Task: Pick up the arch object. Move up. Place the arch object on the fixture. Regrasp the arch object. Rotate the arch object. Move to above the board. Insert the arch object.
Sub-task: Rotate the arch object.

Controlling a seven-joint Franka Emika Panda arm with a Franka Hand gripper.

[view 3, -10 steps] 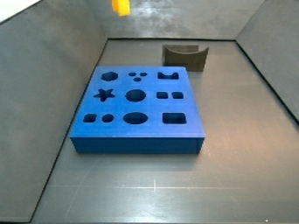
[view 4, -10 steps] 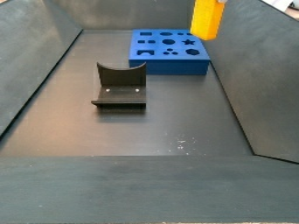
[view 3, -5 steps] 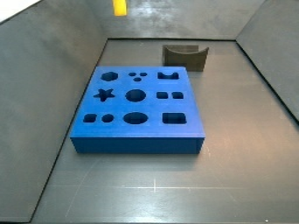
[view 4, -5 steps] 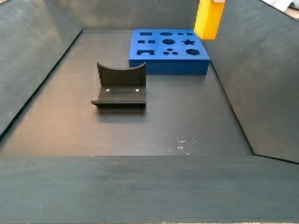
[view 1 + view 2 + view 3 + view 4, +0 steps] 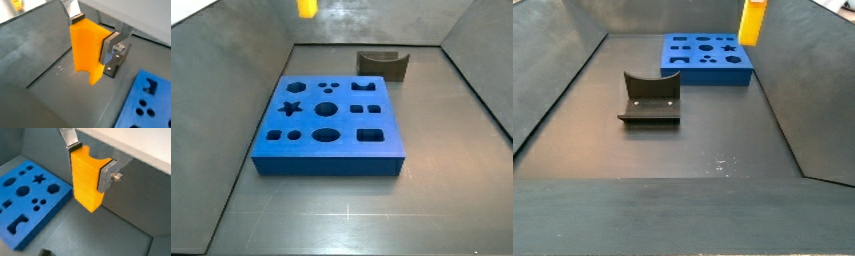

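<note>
In both wrist views my gripper is shut on the arch object, a yellow-orange block hanging upright between the silver fingers, its notch visible. Both side views show the arch object high at the frame's top edge; the gripper itself is out of frame there. The blue board with shaped holes lies on the floor below. The dark fixture stands empty beyond the board's end.
Sloping grey walls enclose the dark floor. The arch object hangs close to one wall in a wrist view.
The arch object remains at the top edge of both side views, staying high above the floor. Board and fixture have not moved.
</note>
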